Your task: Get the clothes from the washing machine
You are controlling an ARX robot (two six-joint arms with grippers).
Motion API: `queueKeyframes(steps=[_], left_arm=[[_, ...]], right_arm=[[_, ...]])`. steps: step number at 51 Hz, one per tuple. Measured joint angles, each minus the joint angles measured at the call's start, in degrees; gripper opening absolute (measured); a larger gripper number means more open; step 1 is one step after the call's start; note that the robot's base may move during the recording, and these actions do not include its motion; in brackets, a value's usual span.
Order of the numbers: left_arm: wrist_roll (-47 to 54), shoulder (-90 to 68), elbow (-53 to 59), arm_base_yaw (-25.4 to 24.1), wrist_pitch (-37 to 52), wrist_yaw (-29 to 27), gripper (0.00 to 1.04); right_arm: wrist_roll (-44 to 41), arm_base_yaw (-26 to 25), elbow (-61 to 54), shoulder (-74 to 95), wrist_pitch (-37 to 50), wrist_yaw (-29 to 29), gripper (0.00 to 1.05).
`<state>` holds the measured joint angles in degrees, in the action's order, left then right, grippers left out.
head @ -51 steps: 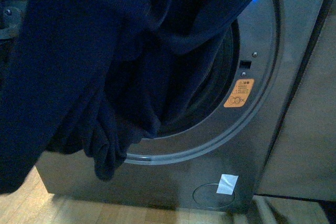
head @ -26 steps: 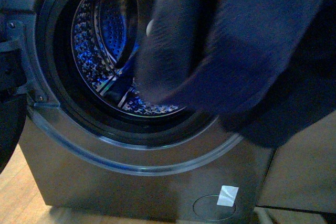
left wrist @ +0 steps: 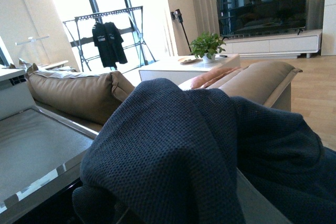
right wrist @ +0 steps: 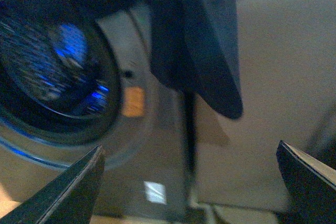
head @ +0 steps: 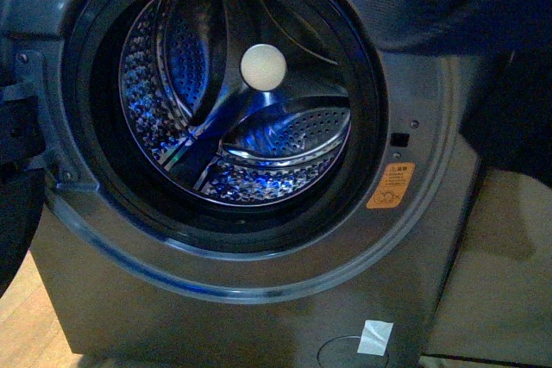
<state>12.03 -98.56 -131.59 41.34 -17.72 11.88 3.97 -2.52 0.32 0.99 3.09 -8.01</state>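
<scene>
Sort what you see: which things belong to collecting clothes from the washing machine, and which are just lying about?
Belong to the job: washing machine, drum, navy garment.

Just lying about: sofa, TV, plant, drying rack, beige cabinet.

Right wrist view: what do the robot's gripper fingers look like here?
The right gripper shows two dark, near-black wedge-shaped fingers tapering to points, each with a paler inner edge. No cables or markings show. The left gripper is hidden behind the clothes.
</scene>
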Motion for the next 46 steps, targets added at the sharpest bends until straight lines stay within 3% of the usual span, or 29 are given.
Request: queueKeyframes(steps=[5,12,16,21,32,46], left_arm=[[0.00,-0.04,0.00,0.02,-0.02,0.02,0.11],[0.00,-0.04,-0.02,0.02,-0.02,-0.02,0.11],[0.00,-0.04,-0.02,0.02,-0.02,-0.02,0.11],[0.00,-0.04,-0.02,0.02,-0.02,-0.02,0.11],[0.00,-0.04,-0.02,0.02,-0.02,-0.02,0.11],[0.00,-0.04,-0.02,0.02,-0.02,-0.02,0.11]], right_arm=[[10.47,-7.28,0.70,3.34,8.92,-16.17,0.97],[18.69,-13.35,6.34,10.19,17.40,-25.40,0.97],[19.28,-13.40,10.71,15.69,23.61,-26.77,0.97],[14.60,-9.75,18.14,26.64,29.64,-26.88,0.97],[7.72,-5.88,28.24,41.66,33.27,-27.69,0.97],[6.27,-0.33,36.22,53.09,38.62,-26.91,0.97]])
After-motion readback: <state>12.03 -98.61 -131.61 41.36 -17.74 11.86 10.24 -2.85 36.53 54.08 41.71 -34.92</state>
